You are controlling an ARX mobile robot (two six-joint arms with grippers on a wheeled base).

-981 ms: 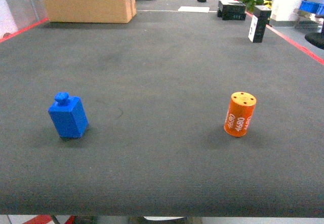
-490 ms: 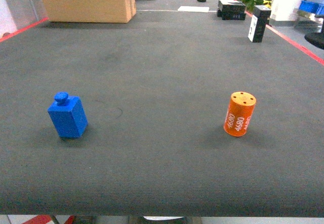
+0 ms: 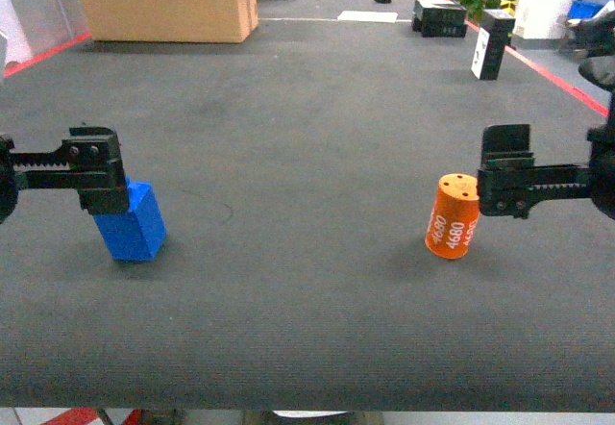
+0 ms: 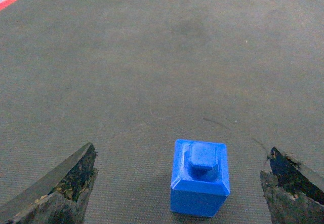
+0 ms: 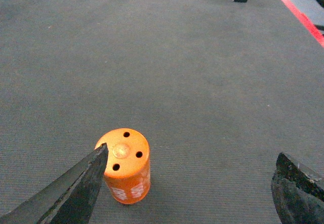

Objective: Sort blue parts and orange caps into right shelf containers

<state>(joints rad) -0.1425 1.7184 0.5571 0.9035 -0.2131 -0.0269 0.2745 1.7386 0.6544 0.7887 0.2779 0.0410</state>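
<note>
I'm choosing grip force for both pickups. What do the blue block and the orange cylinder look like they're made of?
The blue block looks like matte moulded plastic: uniform colour, bevelled edges, a moulded knob on top. The orange cylinder looks hard, probably plastic or painted metal, smooth with a faint sheen, four holes in its top and white 4680 print on its side. Neither can be confirmed by sight.

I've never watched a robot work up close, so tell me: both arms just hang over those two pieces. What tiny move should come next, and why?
Probably the right tool should shift a little to its left. It is open, but the orange cap stands by its left finger, not centred between the fingers. The left tool is also open, and the blue part already sits between its fingers.
</note>
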